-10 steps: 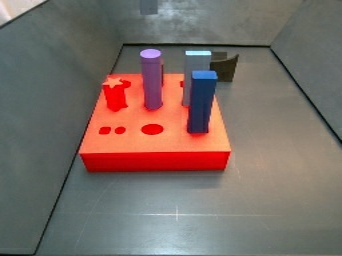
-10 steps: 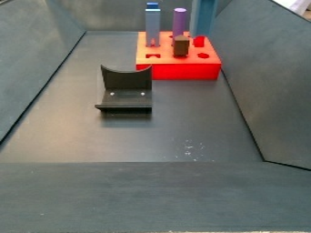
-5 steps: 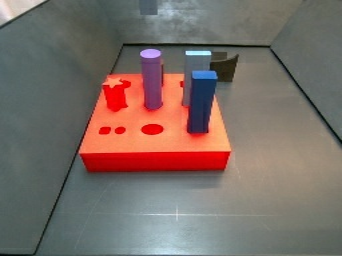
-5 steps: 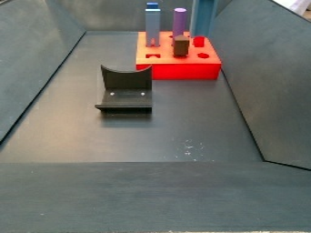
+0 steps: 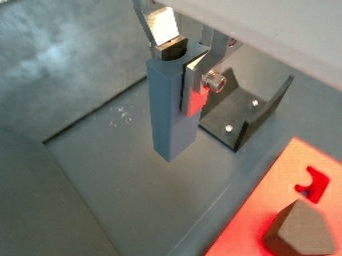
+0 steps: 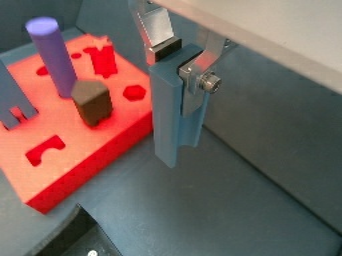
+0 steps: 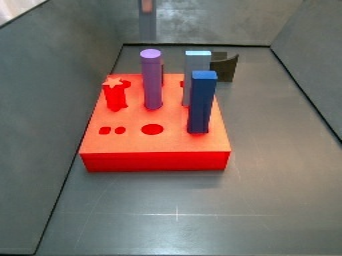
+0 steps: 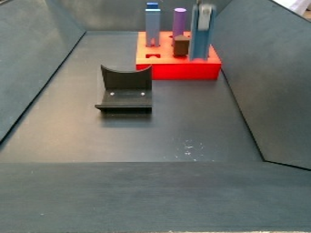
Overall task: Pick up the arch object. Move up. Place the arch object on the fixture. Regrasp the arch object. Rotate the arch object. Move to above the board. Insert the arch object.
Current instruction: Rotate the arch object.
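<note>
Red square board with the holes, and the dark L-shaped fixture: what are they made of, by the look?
Red square board: likely plastic, matte, uniform saturated colour. Dark L-shaped fixture: maybe metal or printed plastic, dull black, screws showing. The gripper, above the floor beside the board, holds a grey-blue block.

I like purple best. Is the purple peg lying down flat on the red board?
No, in a side view the purple peg stands upright on the board, while the gripper hangs above the floor holding a grey-blue piece.

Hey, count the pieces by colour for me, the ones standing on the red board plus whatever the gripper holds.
Purple peg: 1
Dark blue peg: 1
Light blue peg: 1
Red piece: 1
Dark brown piece: 1
Grey-blue arch object, in the gripper above the floor by the fixture: 1
Total: 6
</note>
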